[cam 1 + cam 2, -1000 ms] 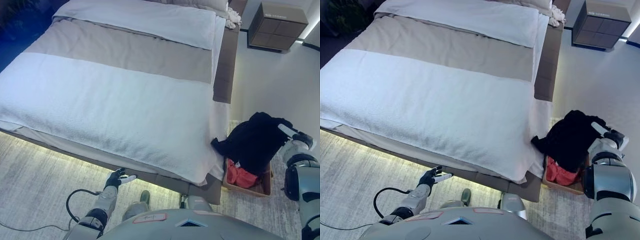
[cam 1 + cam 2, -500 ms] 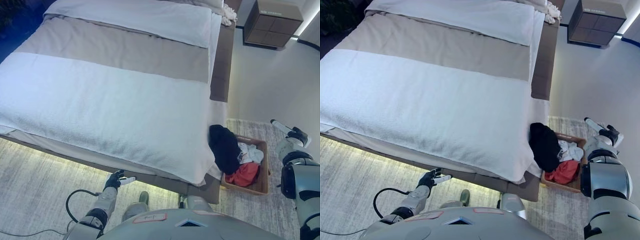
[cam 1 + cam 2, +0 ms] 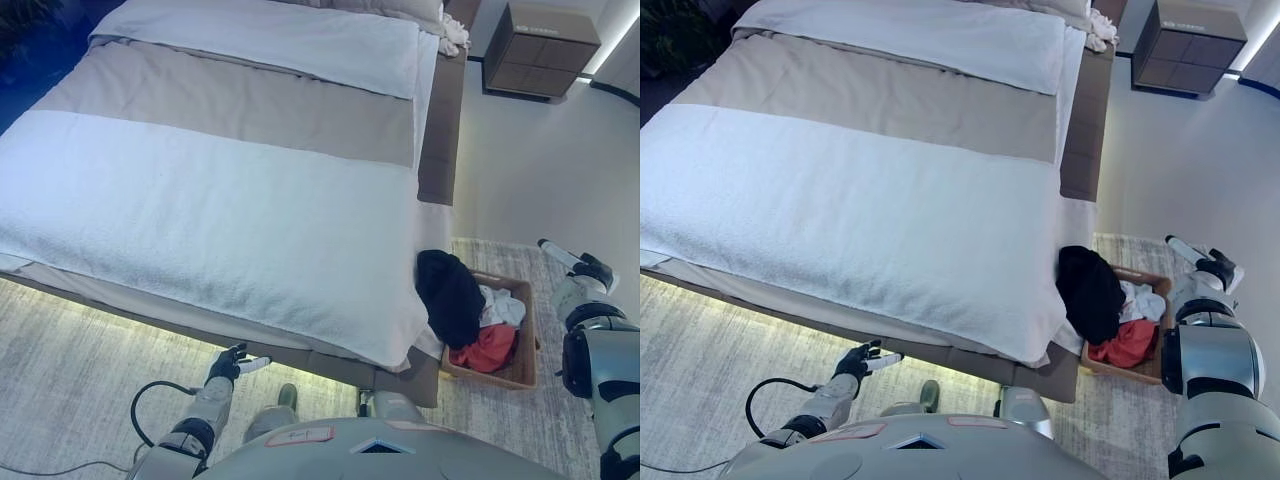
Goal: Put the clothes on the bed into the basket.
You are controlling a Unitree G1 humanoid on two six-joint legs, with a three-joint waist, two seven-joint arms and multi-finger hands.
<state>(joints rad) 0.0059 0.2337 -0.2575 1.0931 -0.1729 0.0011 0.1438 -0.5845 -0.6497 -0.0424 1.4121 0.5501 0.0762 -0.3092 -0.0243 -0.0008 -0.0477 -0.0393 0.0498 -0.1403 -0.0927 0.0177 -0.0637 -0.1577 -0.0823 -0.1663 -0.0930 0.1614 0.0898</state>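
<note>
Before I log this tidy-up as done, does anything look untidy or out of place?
The black garment is not fully inside the brown wicker basket; it is heaped over the rim nearest the white-covered bed. The red and white clothes lie inside.

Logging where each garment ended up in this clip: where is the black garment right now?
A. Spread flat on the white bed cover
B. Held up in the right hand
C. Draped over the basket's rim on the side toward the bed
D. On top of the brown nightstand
C: the black garment hangs over the bed-side rim of the basket, next to red and white clothes, while the right hand is beside the basket, apart from it.
</note>
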